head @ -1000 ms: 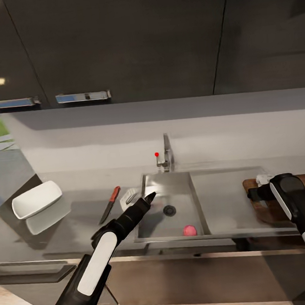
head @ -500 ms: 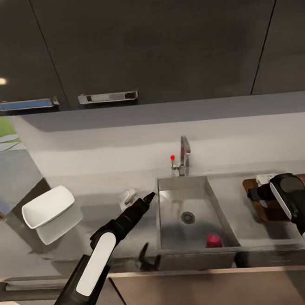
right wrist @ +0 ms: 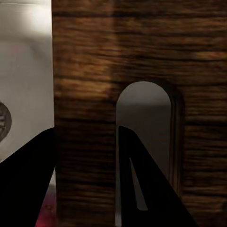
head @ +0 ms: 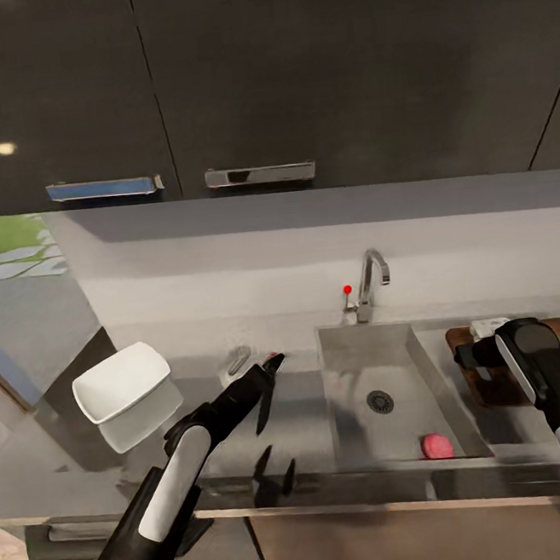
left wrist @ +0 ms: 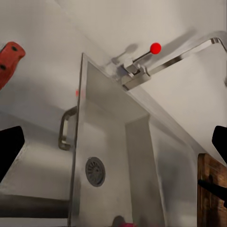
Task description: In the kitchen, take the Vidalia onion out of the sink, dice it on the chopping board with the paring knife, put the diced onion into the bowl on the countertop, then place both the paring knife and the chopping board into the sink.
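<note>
Listing the head view from left to right, catalogue fashion.

Item 1, left of frame: bowl [head: 123, 383], white, squarish rim, resting on the countertop [head: 202, 450] with its reflection below it. Nothing can be seen inside it.

Item 2, lower left to centre: left gripper [head: 267, 373], at the end of the left arm, held over the countertop between bowl and sink. Its wrist view has dark fingertips at opposite edges with nothing between them, so it reads as spread and unloaded.

Item 3, just beyond that gripper: knife [head: 265, 393], red handle end near the fingertips, dark blade pointing toward the front edge, lying on the countertop. The red handle [left wrist: 8, 60] also appears at the upper left of the left wrist view.

Item 4, centre right: sink [head: 351, 436], steel basin with dark drain; bent tap [head: 371, 281] with red knob behind it.

Item 5, lower right of the basin: onion [head: 436, 446], pinkish-red, whole, lying on the sink floor near the front wall.

Item 6, right of frame: board [head: 491, 384], dark wood, held up beside the sink. The right gripper [head: 469, 356] has hold of it; the right wrist view looks down on the wood grain and handle slot [right wrist: 144, 123]. Fingers appear clamped on the strip between slot and edge.

Progress, as a judgement: barely begun. Onion uncut and in the sink; knife unheld, board in the right gripper. Remaining: fetch onion, dice, fill bowl, put both tools in the sink.
</note>
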Robot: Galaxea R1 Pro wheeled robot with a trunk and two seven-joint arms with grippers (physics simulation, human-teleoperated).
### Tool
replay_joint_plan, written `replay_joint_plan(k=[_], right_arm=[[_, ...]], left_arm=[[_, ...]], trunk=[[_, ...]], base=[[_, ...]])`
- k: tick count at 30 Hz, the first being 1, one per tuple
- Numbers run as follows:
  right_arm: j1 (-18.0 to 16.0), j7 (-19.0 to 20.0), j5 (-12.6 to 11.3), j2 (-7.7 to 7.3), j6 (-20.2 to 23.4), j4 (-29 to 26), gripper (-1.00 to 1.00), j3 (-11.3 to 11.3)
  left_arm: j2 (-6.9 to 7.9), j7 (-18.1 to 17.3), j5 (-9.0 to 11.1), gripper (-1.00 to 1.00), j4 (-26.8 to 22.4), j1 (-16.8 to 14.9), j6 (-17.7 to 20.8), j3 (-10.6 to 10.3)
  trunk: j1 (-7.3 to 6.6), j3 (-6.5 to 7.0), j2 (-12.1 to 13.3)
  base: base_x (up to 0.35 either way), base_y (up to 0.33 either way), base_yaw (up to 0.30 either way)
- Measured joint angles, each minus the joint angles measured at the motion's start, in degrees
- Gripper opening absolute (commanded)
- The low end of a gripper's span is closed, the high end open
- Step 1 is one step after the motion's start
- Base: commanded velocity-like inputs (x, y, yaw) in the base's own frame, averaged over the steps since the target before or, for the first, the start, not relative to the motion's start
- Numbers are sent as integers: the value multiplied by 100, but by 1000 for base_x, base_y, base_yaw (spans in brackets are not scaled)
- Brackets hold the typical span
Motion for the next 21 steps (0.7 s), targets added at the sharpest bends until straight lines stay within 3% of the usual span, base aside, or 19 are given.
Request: replay_joint_plan(k=[6, 13, 21], right_arm=[[0, -7, -1, -2, 0, 0, -100, 0], [0, -9, 0, -8, 0, 1, -100, 0], [0, -9, 0, -9, 0, 0, -100, 0]], left_arm=[[8, 0, 8, 100, -5, 0, 25, 5], [20, -4, 8, 100, -108, 0, 400, 136], [44, 28, 0, 100, -115, 64, 435, 192]], trunk=[[0, 0, 0], [0, 0, 0], [0, 0, 0]], base=[[0, 320, 0], [0, 324, 0], [0, 324, 0]])
